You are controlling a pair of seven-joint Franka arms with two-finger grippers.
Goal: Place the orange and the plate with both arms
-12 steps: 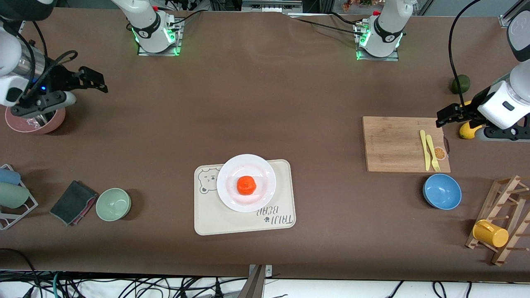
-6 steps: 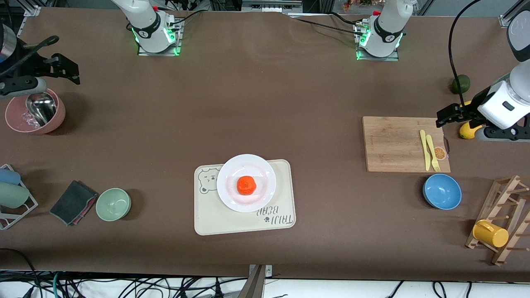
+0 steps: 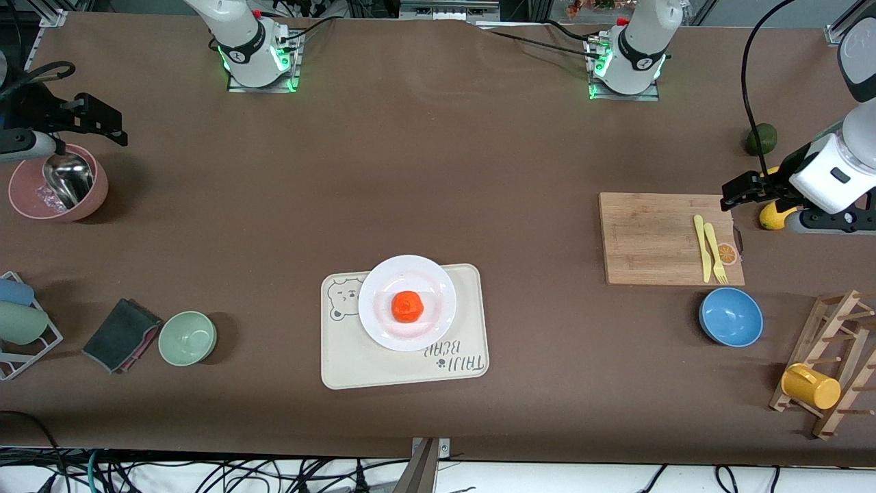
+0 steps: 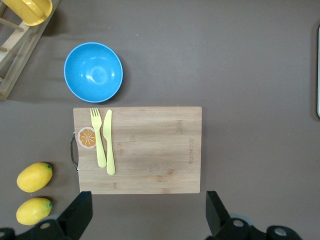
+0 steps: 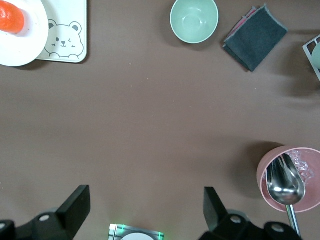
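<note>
Orange (image 3: 407, 306) sits on plate (image 3: 407, 302), plate on bear tray (image 3: 383, 366) (mid-table). Left gripper (image 4: 145, 220) over cutting board's (image 4: 150, 150) edge, right gripper (image 5: 145, 217) over bare table; both spread wide, empty.

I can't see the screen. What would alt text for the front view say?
An orange sits on a white plate atop a bear-printed tray mid-table. Both grippers are open and away from it: the right gripper beside a pink bowl, the left gripper at a cutting board.
</note>
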